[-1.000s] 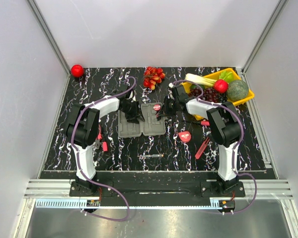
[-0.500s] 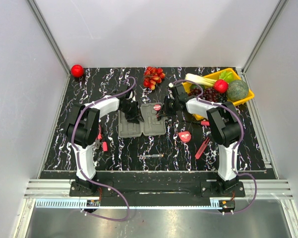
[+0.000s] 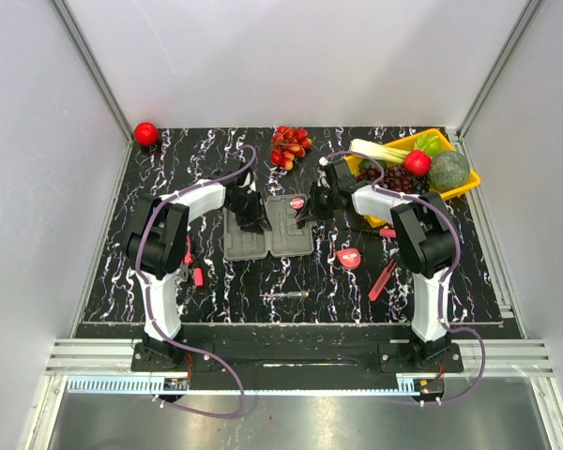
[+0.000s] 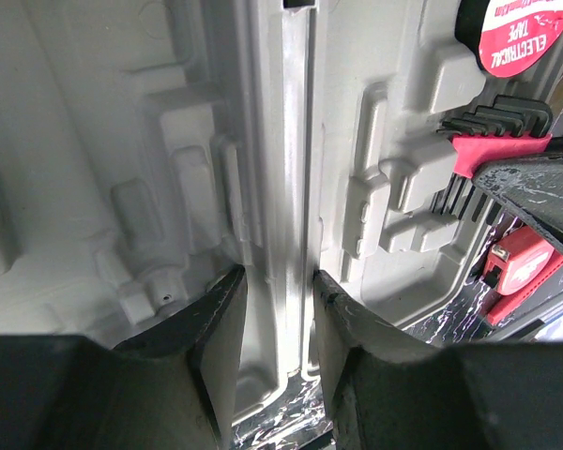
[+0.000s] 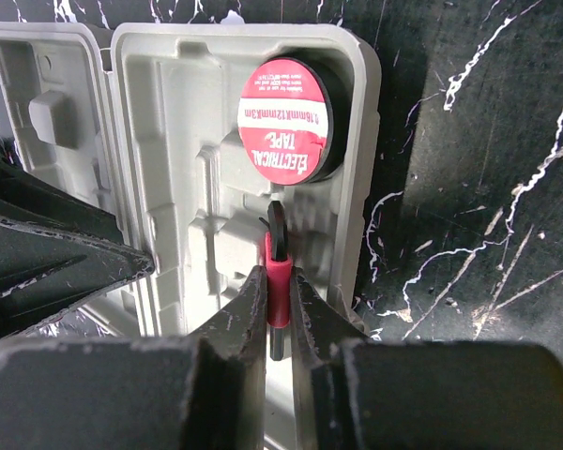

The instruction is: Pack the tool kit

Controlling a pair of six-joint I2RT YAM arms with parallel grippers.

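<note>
Centrally on the black marbled table (image 3: pixel 183 155) lies the flat grey plastic hinged case (image 3: pixel 267 236), open. Its right half holds a black tape roll (image 5: pixel 283 117) with a red label reading "ELECTRICAL TAPE". The right gripper (image 5: pixel 279 286) pinches a red-holdered set of black hex keys (image 5: pixel 278 262) over that half. The left gripper (image 4: pixel 277 281) straddles the hinge (image 4: pixel 288 187); I cannot tell whether it clamps it.

Fruit out on blk marbled table (image 3: pixel 235 281).
Red apple (image 3: pixel 146 133) far-L corner, red bunch (image 3: pixel 291 146) far-mid, yellow tray (image 3: pixel 473 176) far-R.
</note>
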